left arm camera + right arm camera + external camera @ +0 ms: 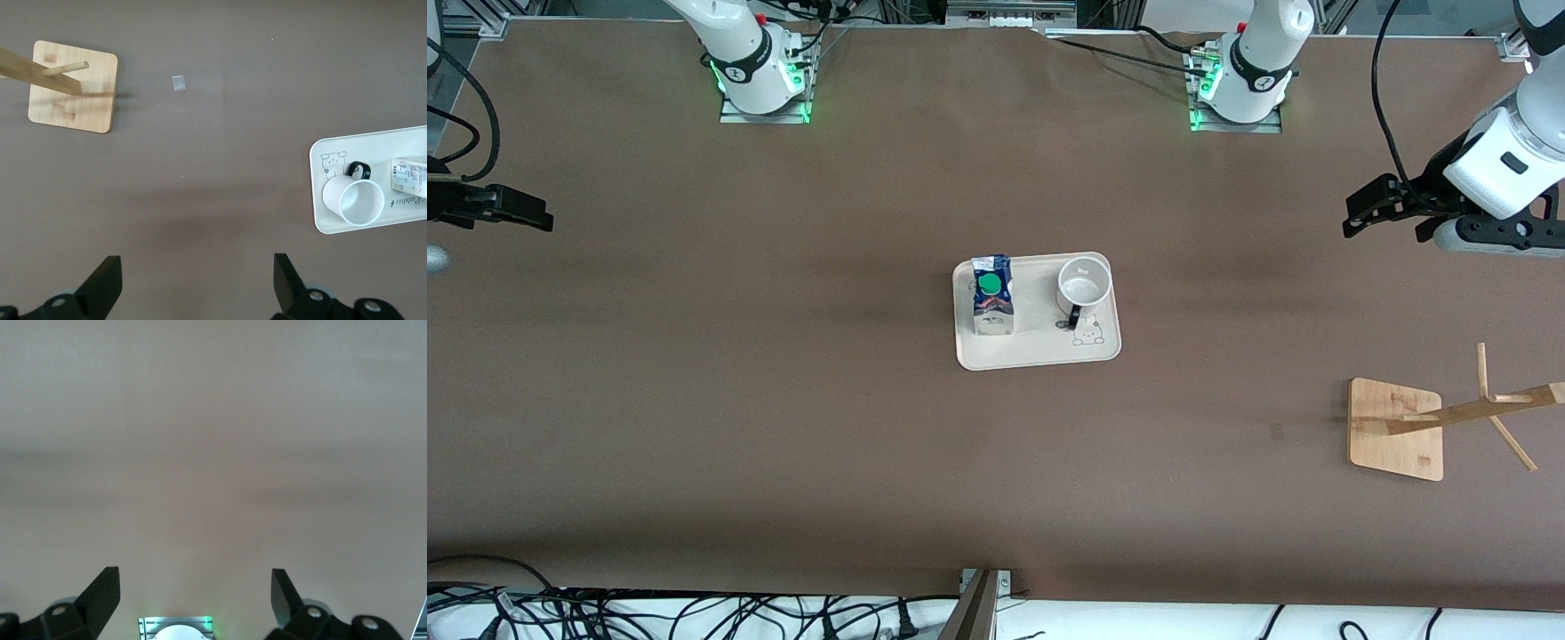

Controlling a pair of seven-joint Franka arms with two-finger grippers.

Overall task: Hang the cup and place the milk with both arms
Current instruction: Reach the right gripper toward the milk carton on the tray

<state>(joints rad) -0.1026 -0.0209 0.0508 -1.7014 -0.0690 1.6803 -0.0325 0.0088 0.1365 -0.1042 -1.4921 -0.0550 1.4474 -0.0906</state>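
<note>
Both arms parked high at the table ends, nothing picked up yet. The left gripper (1360,213) hangs over bare brown table (783,427) at the left arm's end, fingers spread wide and empty; the right gripper (534,213) waits over the right arm's end, its wrist view showing fingers (100,590) just as wide w/ nothing between. Mid-table sits the cream rectangular tray w/ a little bear print (1040,356), carrying 2 items. The white ceramic mug w/ thin black handle (1084,286) stands upright, mouth up, handle turned toward the front camera. Beside it, toward the right arm's end, stands the small dark blue and white gable-top carton w/ round green cap (993,295), apart from the mug. The bamboo mug rack w/ square base and angled pegs (1396,428) stands nearer the camera, at the left arm's end. Handling guess: mug is stiff, glazed, prob. slippery and breakable, so pinch across the rim wall, leaving the handle free for a peg. Carton looks light, walls likely give a bit, so grip its flat sides below the gable, gently.
</note>
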